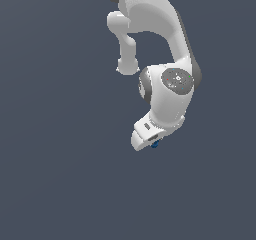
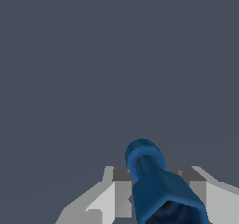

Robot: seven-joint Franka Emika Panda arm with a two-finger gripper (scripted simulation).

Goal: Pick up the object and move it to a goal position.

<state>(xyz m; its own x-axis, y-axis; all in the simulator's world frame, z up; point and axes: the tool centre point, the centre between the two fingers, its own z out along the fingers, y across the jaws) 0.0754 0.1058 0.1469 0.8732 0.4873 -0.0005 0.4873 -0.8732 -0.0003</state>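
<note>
The jaws of the gripper (image 2: 151, 197) are clamping the blue object (image 2: 156, 185) between them above the bare grey floor, so carrying it steadily, without loosening, is advisable while travelling toward the goal.

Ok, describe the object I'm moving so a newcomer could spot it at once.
Follow the white arm down to its end effector. The object is the tiny dark-blue lump peeking out at its tip. In the wrist view it sits between the grey fingers, the only blue thing against white robot and grey background.
</note>
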